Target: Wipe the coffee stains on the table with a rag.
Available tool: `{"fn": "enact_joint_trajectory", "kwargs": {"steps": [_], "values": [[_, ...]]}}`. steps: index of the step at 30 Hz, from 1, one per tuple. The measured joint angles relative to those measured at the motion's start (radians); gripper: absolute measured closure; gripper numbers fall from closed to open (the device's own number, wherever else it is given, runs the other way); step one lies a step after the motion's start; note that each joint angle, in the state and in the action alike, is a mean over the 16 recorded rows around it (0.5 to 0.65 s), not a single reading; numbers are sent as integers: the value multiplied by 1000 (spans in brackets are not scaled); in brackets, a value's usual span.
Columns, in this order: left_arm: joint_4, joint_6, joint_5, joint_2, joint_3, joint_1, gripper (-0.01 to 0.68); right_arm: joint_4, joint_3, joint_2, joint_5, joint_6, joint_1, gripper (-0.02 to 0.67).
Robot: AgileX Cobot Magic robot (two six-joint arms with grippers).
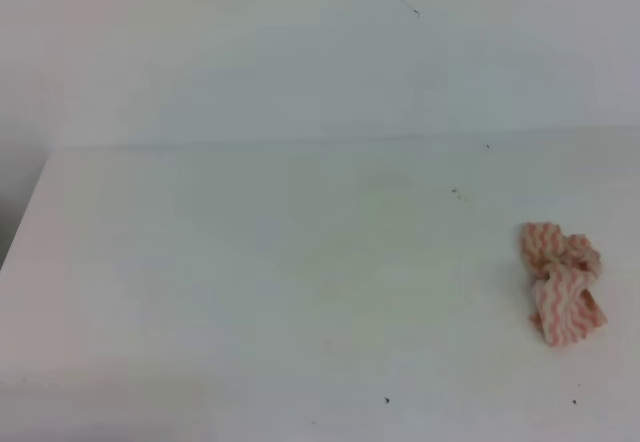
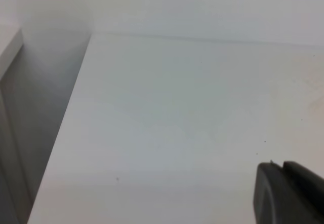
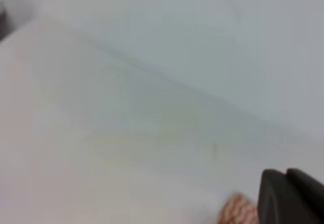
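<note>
A plain, smooth white surface (image 1: pixel 250 282) fills most of the overhead view, meeting a pale wall along a faint horizontal line. Neither arm appears in this view.

Near the right edge of the surface lies the rag (image 1: pixel 562 282), a small soft cloth with pink-red and white zigzag stripes. It is crumpled into a bunched, uneven heap, lying loose with nothing touching it. A few tiny dark specks dot the surface, some behind the rag and some nearer the front edge.

No strong orange-brown stain stands out on the surface. There is only a very faint yellowish tinge toward the middle of the overhead view, too pale to be sure of.

In the left wrist view, the dark tips of the left tool (image 2: pixel 283 191) show at the bottom right corner, above bare white surface. The two tips sit close together with only a thin line between them, so the left tool looks closed and holds nothing. The left edge of the surface drops away to a grey gap on that side.

The right wrist view is blurred. The dark tips of the right tool (image 3: pixel 286 196) show at the bottom right, pressed together and closed on nothing. Just beside them, at the bottom edge, a small patch of the striped rag (image 3: pixel 235 214) peeks in, lying on the surface.
</note>
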State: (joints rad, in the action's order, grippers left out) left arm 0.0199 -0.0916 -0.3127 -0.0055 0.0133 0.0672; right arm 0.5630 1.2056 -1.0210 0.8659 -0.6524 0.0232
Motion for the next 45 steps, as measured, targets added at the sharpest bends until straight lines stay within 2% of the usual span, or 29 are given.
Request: {"fn": "enact_joint_trajectory", "kwargs": {"steps": [12, 16, 20, 27, 31, 38, 45], "values": [[0, 0, -2, 3, 0, 0, 675, 16, -2, 109, -45, -23, 0, 649], [0, 0, -3, 5, 8, 0, 675, -34, -24, 133, -91, -52, -2, 649], [0, 0, -3, 5, 8, 0, 675, -103, -101, 201, -217, -57, -12, 649], [0, 0, 2, -3, 13, 1, 675, -200, -372, 455, -490, -5, -37, 649], [0, 0, 3, -5, 11, 2, 674, -220, -574, 641, -582, 44, -51, 650], [0, 0, 2, -3, 13, 2, 675, -218, -903, 912, -568, 100, -60, 651], [0, 0, -3, 5, 24, 2, 675, -200, -1132, 1028, -533, 131, -61, 651]]}}
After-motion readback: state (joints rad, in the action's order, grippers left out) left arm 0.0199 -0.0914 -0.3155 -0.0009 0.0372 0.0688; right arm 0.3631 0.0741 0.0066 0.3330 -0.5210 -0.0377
